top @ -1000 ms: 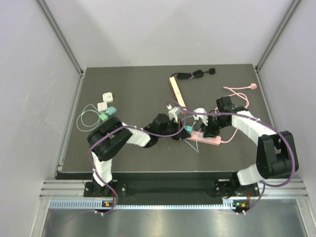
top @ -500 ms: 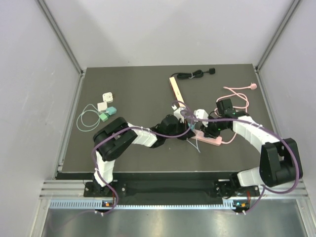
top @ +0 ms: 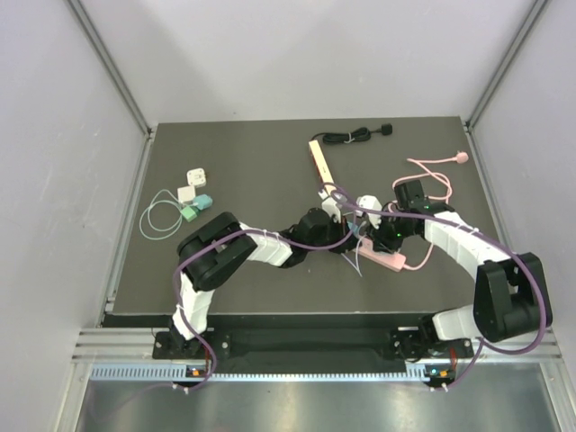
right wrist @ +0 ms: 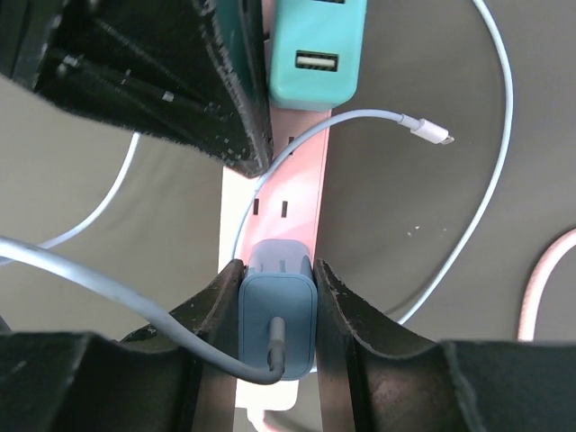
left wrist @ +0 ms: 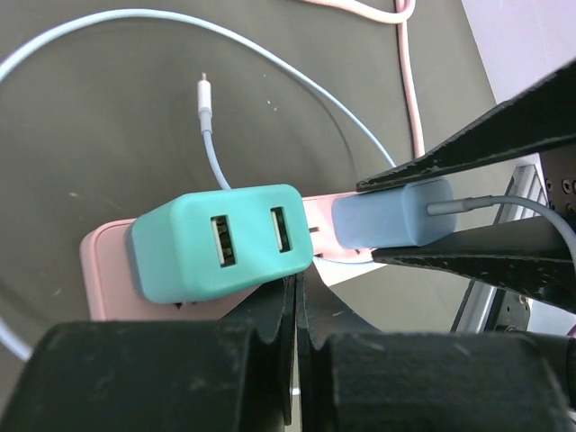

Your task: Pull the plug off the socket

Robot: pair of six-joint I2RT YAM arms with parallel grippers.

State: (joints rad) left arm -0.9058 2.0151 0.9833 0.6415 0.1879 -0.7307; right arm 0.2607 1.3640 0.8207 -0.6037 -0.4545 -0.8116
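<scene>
Power strip [top: 387, 260] mid-table, two-port charger [right wrist: 317, 40] on its left end, cabled plug [right wrist: 277, 310] on it just rightward, long bar [top: 319, 162] behind the strip, small adapters [top: 187, 193] well left, coiled cord [top: 434, 171] behind-right

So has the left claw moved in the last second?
Yes. In the top view the left gripper has slid rightward, farther from the white charger lying at the left.

Dark table [top: 225, 153]: pink power strip [top: 389, 262], black cable [top: 355, 136], white charger [top: 195, 176].

Dark tabletop [top: 243, 171]; pale grey walls [top: 297, 54]; aluminium corner posts [top: 110, 67]
</scene>
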